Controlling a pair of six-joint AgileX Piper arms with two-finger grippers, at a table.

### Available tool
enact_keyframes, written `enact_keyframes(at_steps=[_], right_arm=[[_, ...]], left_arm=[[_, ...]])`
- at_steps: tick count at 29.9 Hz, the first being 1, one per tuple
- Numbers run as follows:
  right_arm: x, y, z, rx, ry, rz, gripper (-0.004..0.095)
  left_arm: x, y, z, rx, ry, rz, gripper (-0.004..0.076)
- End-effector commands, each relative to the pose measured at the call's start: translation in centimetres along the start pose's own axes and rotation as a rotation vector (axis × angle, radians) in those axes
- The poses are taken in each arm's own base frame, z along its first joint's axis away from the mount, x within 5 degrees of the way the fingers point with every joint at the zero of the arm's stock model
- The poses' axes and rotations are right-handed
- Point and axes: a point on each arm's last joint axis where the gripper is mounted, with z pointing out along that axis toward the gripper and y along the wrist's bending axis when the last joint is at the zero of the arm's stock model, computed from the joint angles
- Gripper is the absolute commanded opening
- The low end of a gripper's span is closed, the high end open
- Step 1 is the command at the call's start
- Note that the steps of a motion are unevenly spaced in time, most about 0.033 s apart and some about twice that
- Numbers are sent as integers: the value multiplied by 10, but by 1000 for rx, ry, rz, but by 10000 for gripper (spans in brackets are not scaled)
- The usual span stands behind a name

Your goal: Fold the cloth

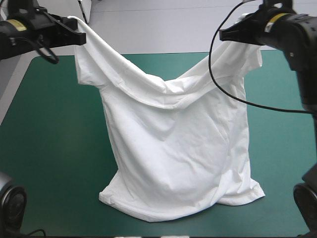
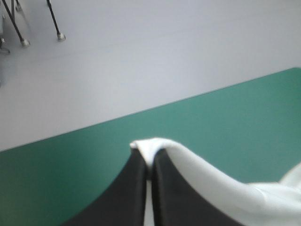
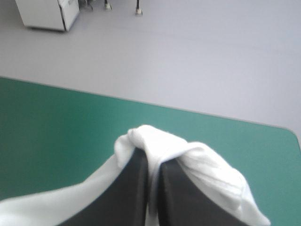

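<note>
a: colour of the t-shirt (image 1: 173,148)?
b: white, plain all over; soft grey in the folds, brightest at the two lifted corners.
a: any pattern?
b: only a fine knit grain, faint across the front.
a: and the table cover (image 1: 54,129)?
b: teal-green, plain and even; darker along the near edge and in the shade at the t-shirt's near left.
a: grippers?
b: black on both: left gripper (image 2: 149,160), right gripper (image 3: 153,162), matt, white cloth showing at the tips.
a: arms?
b: black too, with a yellow band near the wrist of the left arm (image 1: 20,26) and of the right arm (image 1: 290,29).
</note>
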Motion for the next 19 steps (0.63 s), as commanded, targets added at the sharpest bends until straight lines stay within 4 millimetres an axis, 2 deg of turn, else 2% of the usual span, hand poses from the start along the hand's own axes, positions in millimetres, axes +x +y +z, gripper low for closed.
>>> enact_keyframes(at_steps=[1,6,10,15,19], right_arm=[[3,-11,32,52,0,18,-17],[22,-29,111,75,94,78,-17],[41,-40,161,61,150,73,-17],[79,-50,225,0,283,154,-17],[110,-60,264,-32,372,228,-16]], left_arm=[[-1,10,36,-20,-54,-30,-22],[18,34,117,-69,-31,-46,-22],[39,47,171,-80,-12,-66,-22],[78,56,231,-54,88,-114,-22],[106,61,264,-48,148,-137,-22]])
